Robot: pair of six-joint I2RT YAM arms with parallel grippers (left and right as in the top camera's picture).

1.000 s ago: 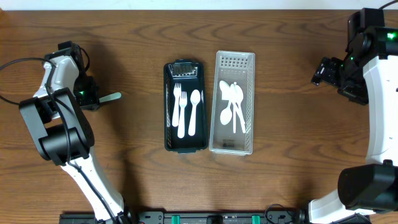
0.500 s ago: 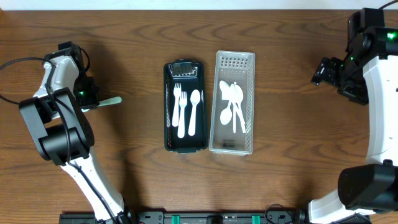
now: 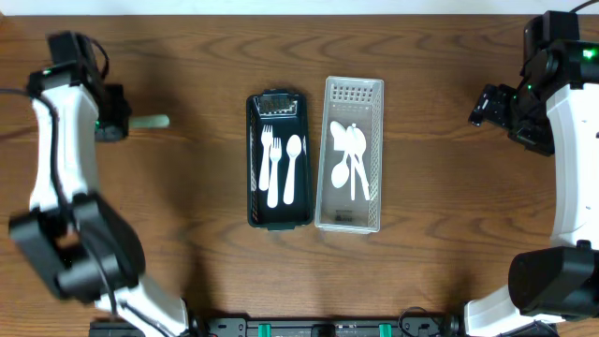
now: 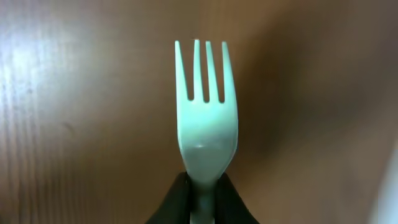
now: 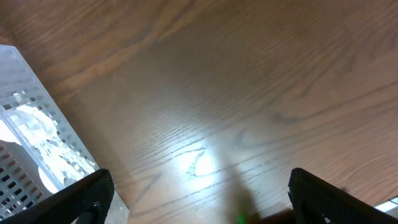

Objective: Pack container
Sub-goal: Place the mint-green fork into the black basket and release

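Observation:
A dark green container (image 3: 254, 168) in the middle of the table holds two white forks (image 3: 271, 161) and a white spoon (image 3: 293, 167). A white perforated basket (image 3: 374, 122) next to it on the right holds several white spoons (image 3: 353, 157). My left gripper (image 3: 122, 124) at the far left is shut on the handle of a pale green fork (image 4: 203, 118), tines pointing away from the container; the fork also shows overhead (image 3: 152, 121). My right gripper (image 3: 479, 110) is open and empty at the far right, above bare wood (image 5: 205, 112).
The basket's corner shows at the left edge of the right wrist view (image 5: 31, 137). Bare wood lies between the left gripper and the container. The white wall edge runs along the table's far side.
My left arm has swung up and away from the table's front, carrying the green fork farther back and slightly left. The right arm has not moved.

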